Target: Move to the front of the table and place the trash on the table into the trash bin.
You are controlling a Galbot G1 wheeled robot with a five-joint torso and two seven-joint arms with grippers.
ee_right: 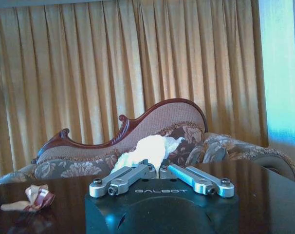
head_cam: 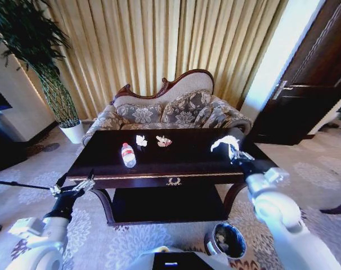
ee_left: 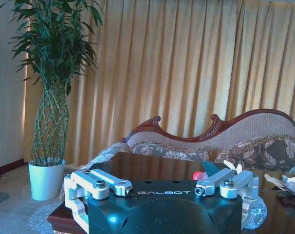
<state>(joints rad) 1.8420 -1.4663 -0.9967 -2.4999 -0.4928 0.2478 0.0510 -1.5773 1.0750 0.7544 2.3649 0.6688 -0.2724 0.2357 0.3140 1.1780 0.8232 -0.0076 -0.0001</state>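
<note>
Head view shows you a crumpled white paper scrap [head_cam: 224,142] pinched in the right gripper [head_cam: 231,147], right of the frame's middle, held above the right side of the table [head_cam: 187,169]. In the right wrist view the fingers [ee_right: 133,175] are closed nearly together around that scrap [ee_right: 147,151], and it puffs out past the tips like a little cloud.

So this piece is picked up but not in the trash bin [head_cam: 227,241] yet. The bin sits on the carpet near the bottom of the frame, just right of middle, in front of the table. You can see a dark inside (what is in it is hard to tell).

More is left on the dark shiny tabletop, near the frame's middle: a small clear bottle [head_cam: 128,155] lying down, with a red-and-white label, a small white scrap [head_cam: 141,140] beside it, and a scrap with red on it [head_cam: 164,141] next to that.

The left gripper [head_cam: 86,184] waits at the lower left by the table's left corner, holding nothing, its fingers [ee_left: 108,181] spread wide apart.
</note>
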